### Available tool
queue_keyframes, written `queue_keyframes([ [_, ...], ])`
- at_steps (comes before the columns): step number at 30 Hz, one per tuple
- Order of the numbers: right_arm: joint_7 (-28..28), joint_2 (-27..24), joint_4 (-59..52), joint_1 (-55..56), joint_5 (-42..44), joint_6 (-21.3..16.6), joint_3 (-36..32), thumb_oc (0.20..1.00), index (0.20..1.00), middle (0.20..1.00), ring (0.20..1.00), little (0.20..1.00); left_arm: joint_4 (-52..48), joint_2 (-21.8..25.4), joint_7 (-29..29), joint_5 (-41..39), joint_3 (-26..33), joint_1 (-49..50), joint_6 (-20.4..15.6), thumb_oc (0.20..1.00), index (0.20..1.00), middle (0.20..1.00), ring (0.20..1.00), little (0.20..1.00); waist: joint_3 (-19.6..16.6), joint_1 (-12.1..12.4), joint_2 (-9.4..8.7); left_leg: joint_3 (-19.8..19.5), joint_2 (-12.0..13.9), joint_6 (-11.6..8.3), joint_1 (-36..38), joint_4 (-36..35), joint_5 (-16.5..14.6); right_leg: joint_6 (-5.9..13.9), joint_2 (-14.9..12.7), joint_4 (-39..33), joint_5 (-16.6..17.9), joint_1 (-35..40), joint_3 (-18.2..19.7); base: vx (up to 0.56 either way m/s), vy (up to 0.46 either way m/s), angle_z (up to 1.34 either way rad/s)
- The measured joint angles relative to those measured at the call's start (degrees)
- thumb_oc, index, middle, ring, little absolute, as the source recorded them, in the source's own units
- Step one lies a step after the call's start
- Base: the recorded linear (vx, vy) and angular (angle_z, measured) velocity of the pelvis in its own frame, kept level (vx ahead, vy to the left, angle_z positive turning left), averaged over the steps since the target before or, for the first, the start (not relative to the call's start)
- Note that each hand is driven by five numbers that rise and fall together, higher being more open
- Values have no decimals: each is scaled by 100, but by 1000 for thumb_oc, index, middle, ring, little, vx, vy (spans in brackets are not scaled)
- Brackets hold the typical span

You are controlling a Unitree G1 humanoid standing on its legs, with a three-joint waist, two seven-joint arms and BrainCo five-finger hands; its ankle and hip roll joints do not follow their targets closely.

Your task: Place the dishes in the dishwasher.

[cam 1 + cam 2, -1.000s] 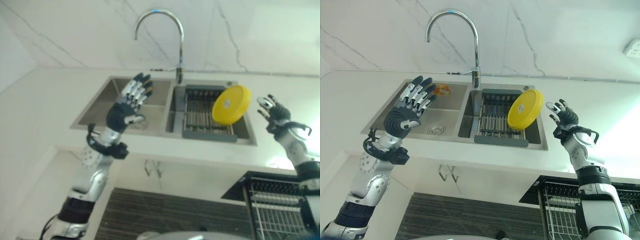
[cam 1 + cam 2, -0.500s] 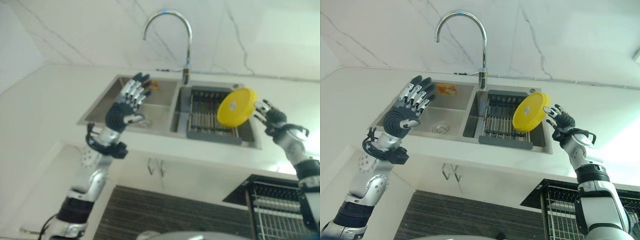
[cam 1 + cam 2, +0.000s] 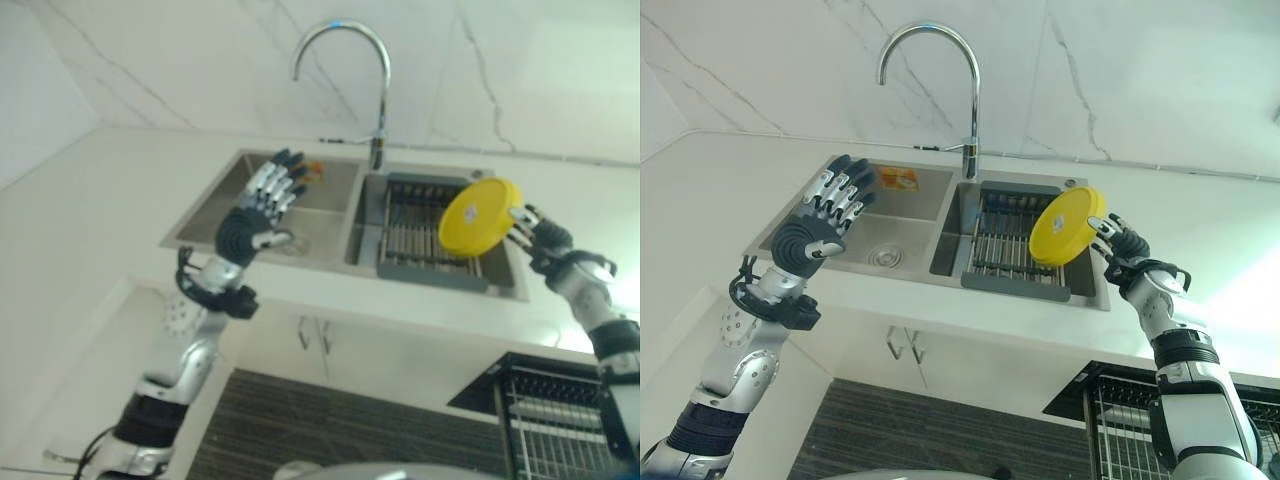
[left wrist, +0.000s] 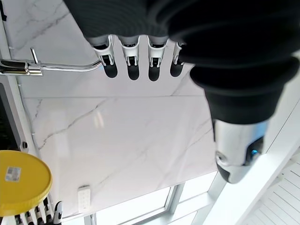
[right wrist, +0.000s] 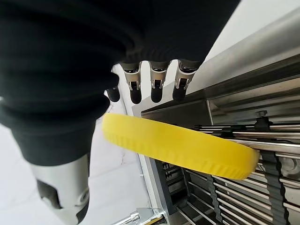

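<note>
A round yellow plate [image 3: 1066, 227] stands tilted on edge in the dish rack [image 3: 1005, 262] in the sink's right basin. My right hand [image 3: 1124, 250] is open at the plate's right rim, its straight fingers [image 5: 157, 79] reaching over the yellow edge [image 5: 178, 145] and the thumb apart on the other side. I cannot tell whether the fingertips touch the rim. My left hand [image 3: 815, 225] is raised, open and empty, in front of the left basin. The left wrist view catches the plate [image 4: 21, 180] from afar.
The curved chrome tap [image 3: 940, 60] rises behind the double sink [image 3: 855, 262]. A small orange thing [image 3: 898, 180] lies at the back of the left basin. The dishwasher's pulled-out wire rack [image 3: 1120, 420] is low on the right, under the white counter [image 3: 970, 320].
My right hand has moved left across the counter up to the yellow plate's rim. The camera has shifted a little. The left hand has stayed raised.
</note>
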Motion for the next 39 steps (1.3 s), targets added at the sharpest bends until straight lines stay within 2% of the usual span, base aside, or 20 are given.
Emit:
queue_keyframes([
  [21, 37, 1, 76, -91, -7, 128, 224, 1000, 1000, 1000, 1000, 1000, 2, 36, -21, -26, -3, 0, 162, 1000, 1000, 1000, 1000, 1000, -1, 14, 0, -94, -25, -9, -7, 0, 27, 10, -34, 0, -6, 37, -110, 1, -2, 2],
  [26, 113, 1, 330, -419, -118, 129, 444, 1000, 1000, 1000, 1000, 1000, 36, 38, -68, -174, -3, 0, 239, 1000, 1000, 1000, 1000, 1000, -1, 43, -1, -101, -25, -17, -7, 0, 32, 10, -35, 0, -7, 39, -117, 0, 0, 0],
  [39, 144, 3, 801, -597, -233, 123, 446, 1000, 1000, 1000, 1000, 1000, 47, 94, -129, -174, -6, 0, 449, 1000, 1000, 1000, 1000, 1000, 0, 136, -3, -141, -42, -28, 1, 0, 40, 18, -52, -1, -12, 67, -152, 1, -3, 0],
])
